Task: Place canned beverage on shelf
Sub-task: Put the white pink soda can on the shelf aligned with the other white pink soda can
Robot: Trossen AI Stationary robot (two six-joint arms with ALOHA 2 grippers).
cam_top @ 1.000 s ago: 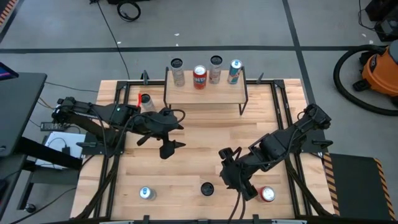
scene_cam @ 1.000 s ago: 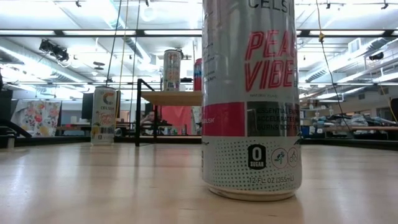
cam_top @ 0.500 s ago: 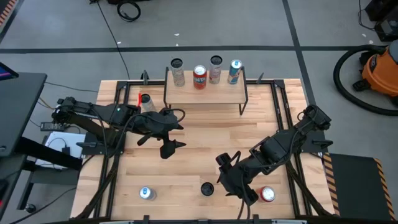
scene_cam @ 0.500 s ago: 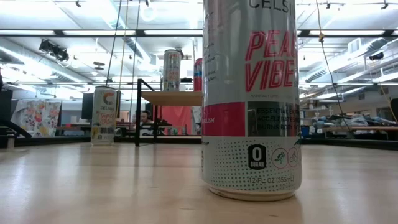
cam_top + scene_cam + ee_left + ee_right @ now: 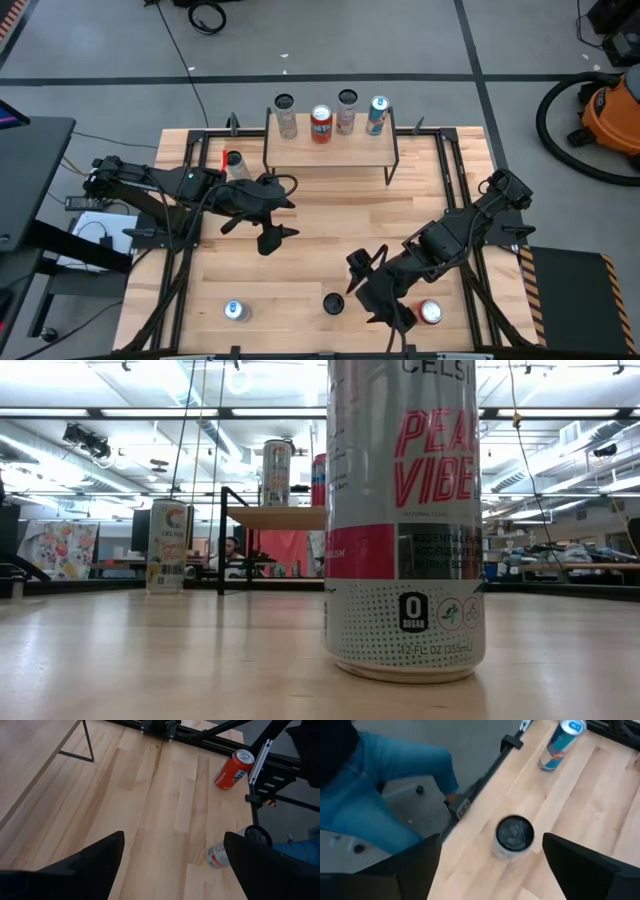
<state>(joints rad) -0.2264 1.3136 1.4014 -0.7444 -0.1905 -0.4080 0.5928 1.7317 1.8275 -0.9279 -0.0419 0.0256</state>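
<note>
The left hand [image 5: 272,226] has not moved and hangs wide open, empty, mid-desk [image 5: 320,215]. The right hand [image 5: 365,292] has spread wider and slid toward the black-topped can [image 5: 333,303], holding nothing. Only the low view shows that can's label: "PEACH VIBE", "0 SUGAR". The shelf [image 5: 330,147] carries four cans along the desk's far edge.
</note>
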